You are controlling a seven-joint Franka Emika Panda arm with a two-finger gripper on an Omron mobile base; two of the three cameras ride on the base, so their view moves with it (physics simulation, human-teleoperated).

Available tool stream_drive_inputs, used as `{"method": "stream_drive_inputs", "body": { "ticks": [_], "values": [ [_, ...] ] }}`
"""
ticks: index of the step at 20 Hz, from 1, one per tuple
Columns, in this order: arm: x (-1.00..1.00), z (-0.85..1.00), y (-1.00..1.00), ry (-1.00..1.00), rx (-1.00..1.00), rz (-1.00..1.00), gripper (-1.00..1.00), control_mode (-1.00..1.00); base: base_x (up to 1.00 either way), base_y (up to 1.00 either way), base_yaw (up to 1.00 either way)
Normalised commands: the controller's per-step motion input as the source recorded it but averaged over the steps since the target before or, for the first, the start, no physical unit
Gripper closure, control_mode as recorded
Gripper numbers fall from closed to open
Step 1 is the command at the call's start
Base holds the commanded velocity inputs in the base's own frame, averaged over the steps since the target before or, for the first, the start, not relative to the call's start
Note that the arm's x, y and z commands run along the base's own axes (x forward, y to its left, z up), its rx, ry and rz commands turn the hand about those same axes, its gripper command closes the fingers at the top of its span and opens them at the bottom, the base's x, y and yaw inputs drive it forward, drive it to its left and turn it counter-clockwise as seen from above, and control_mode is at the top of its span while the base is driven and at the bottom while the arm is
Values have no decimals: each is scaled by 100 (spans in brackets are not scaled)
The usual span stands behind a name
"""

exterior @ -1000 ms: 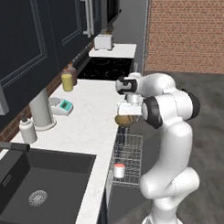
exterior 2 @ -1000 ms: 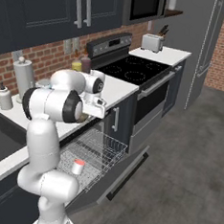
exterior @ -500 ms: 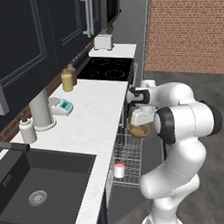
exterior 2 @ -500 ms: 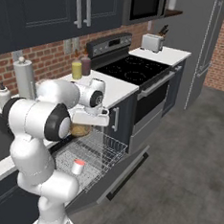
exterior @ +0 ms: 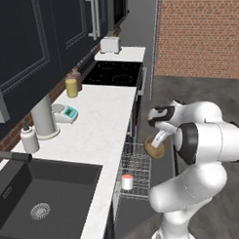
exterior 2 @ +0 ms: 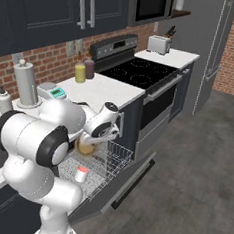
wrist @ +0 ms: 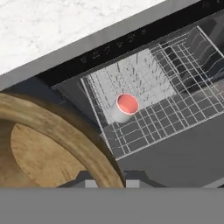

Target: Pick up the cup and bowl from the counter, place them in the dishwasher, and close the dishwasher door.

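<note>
The small white cylindrical cup with the red-orange top (wrist: 124, 107) already stands upright in the grey wire pull-out rack (exterior: 137, 172) of the dark under-counter dishwasher (exterior 2: 110, 186), toward the rack's sink-side end. The two-finger gripper (exterior: 158, 138) is clamped on the shallow round tan wooden bowl (exterior: 154, 146), carried above the rack beside the long white marble-like counter's (exterior: 99, 124) front edge. By my reading, half is done: setting the bowl down and closing the flat dark dishwasher door (exterior 2: 128, 183), which lies folded down, remain. The dark grey floor (exterior 2: 200, 161) around is bare.
</note>
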Motion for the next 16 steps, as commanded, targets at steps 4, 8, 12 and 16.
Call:
{"method": "stream_drive_inputs", "body": {
  "ticks": [4, 8, 12, 16],
  "values": [
    [15, -48, 0, -12, 5, 18, 100, -100, 0, 0, 0],
    [31, -32, 5, -6, 5, 10, 100, -100, 0, 0, 0],
    [53, -33, 0, 0, 8, 0, 100, -100, 0, 0, 0],
    [73, -45, 0, 0, 12, 0, 100, -100, 0, 0, 0]
  ]
}}
